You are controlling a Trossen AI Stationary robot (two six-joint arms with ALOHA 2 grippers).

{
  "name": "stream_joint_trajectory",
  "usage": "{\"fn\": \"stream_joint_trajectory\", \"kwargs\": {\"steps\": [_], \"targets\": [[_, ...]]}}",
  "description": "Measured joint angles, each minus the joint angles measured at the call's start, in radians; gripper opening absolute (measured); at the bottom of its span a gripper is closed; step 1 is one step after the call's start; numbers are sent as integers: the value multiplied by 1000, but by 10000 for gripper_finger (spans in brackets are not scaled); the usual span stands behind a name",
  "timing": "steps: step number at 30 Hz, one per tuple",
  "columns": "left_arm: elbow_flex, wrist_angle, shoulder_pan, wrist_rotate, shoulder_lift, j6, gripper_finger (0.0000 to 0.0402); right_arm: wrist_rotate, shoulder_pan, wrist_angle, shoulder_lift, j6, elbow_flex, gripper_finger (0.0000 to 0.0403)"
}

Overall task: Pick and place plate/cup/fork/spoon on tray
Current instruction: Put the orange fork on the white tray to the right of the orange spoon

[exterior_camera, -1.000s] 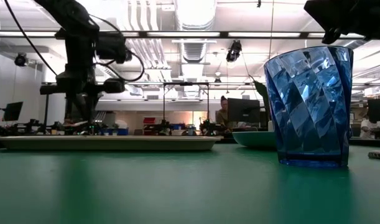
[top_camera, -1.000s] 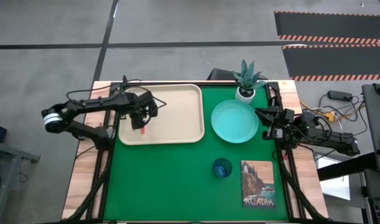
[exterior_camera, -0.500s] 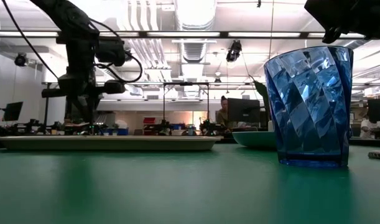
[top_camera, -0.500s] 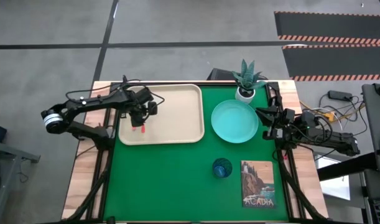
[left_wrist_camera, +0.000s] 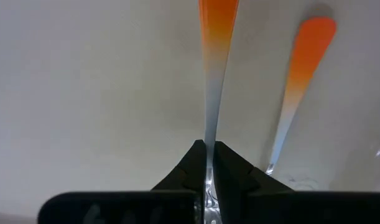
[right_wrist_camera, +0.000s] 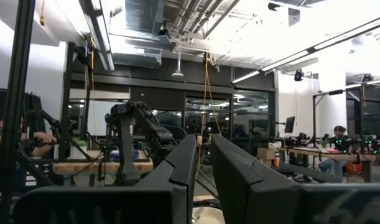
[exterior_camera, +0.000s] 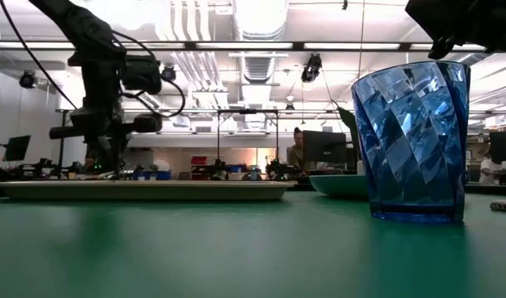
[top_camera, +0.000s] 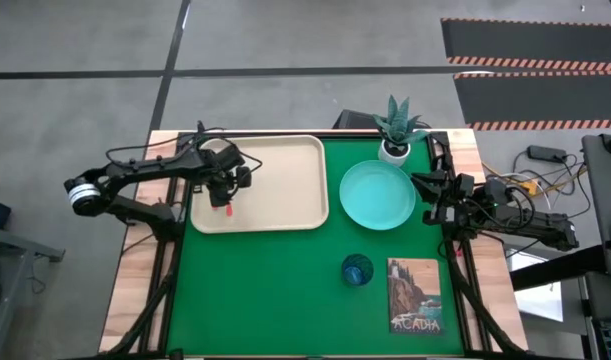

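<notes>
My left gripper (top_camera: pixel 222 190) is over the left part of the beige tray (top_camera: pixel 285 180) and is shut on a silver utensil with an orange-red handle end (left_wrist_camera: pixel 217 25). Its head is hidden behind the fingers, so I cannot tell fork from spoon. A second utensil of the same kind (left_wrist_camera: pixel 298 81) lies flat on the tray beside it. The turquoise plate (top_camera: pixel 378 194) lies on the green mat right of the tray. The blue cup (top_camera: pixel 356 269) stands upright nearer the front edge. My right gripper (top_camera: pixel 425 197) waits at the plate's right side, slightly open and empty. My left gripper pinches the utensil's thin metal shaft (left_wrist_camera: pixel 209 134) between its two fingertips (left_wrist_camera: pixel 230 163), coming from above and pointing down at the tray. The orange-red handle end sticks out past the fingertips toward the table's near edge. Whether the utensil touches the tray I cannot tell.
A white pot with a green plant (top_camera: pixel 395 130) stands behind the plate at the far edge. A picture card reading "Acadia" (top_camera: pixel 414 295) lies right of the cup. The tray's middle and right part are bare. People sit at desks in the room beyond.
My left gripper has gone a little toward the table's left edge over the tray, still shut on the utensil, which went with it.
</notes>
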Motion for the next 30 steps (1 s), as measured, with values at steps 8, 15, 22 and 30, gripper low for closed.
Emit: {"fn": "stream_joint_trajectory", "kwargs": {"steps": [8,15,22,30], "targets": [[-47,42,3,-1,-58,15,0,0,0,7,0,-13,0,43],[-36,49,17,-4,-41,38,0,0,0,8,0,-13,0,43],[-26,43,34,-57,-2,101,0,0,0,8,0,-13,0,43],[-20,50,58,-56,25,110,0,0,0,7,0,-15,0,43]]}}
